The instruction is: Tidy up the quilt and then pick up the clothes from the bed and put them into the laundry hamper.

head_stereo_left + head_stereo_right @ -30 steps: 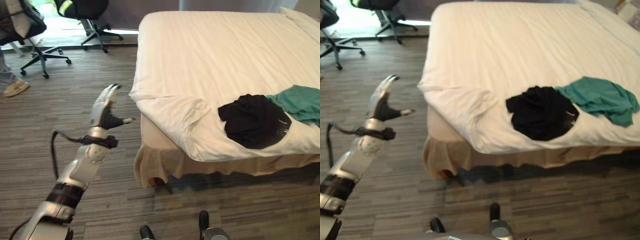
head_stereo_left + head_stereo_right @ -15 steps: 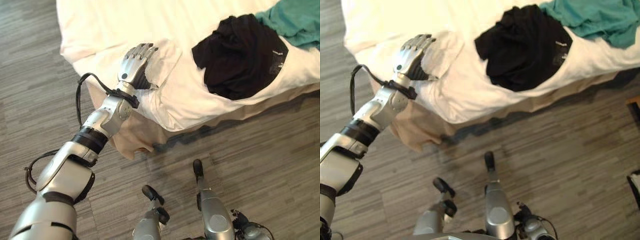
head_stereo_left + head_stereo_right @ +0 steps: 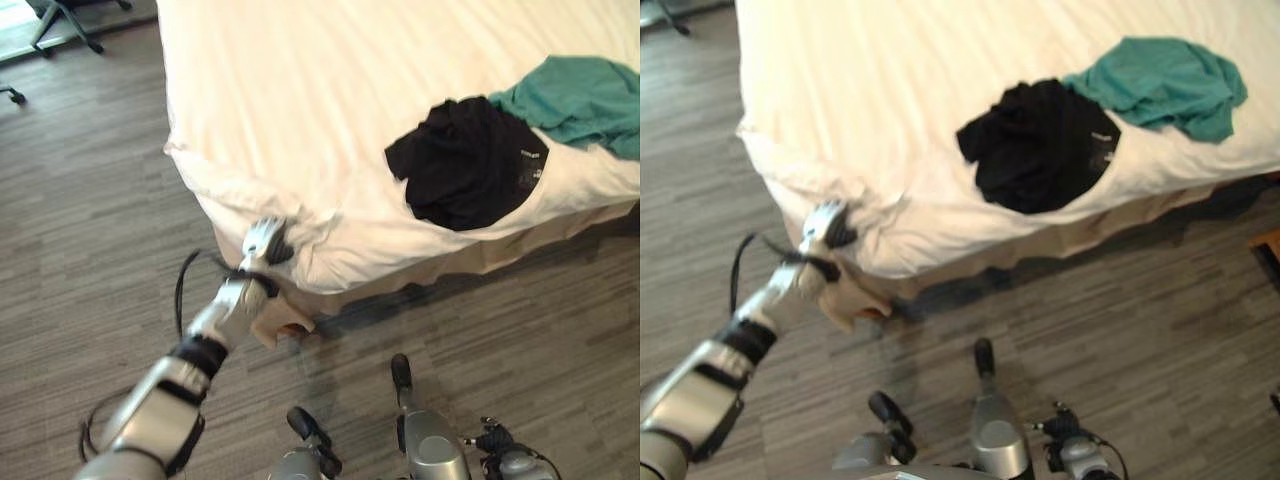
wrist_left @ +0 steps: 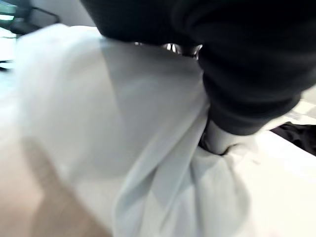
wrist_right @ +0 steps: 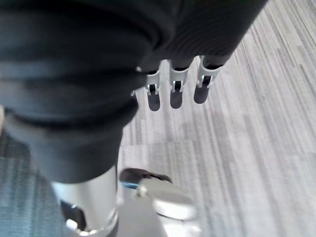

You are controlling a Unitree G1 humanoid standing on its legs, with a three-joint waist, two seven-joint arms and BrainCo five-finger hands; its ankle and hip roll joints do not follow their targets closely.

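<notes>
Left robot hand (image 3: 264, 243) bunched on quilt (image 3: 300, 120) corner at bed edge; right robot hand (image 5: 173, 89) slack over floor. Clothes (image 3: 468, 170) lie beyond left robot hand; my hard tug may drag them off.

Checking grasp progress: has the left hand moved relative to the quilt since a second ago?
Yes. From out over the floor, the left hand has come to the quilt corner and gripped it.
</notes>
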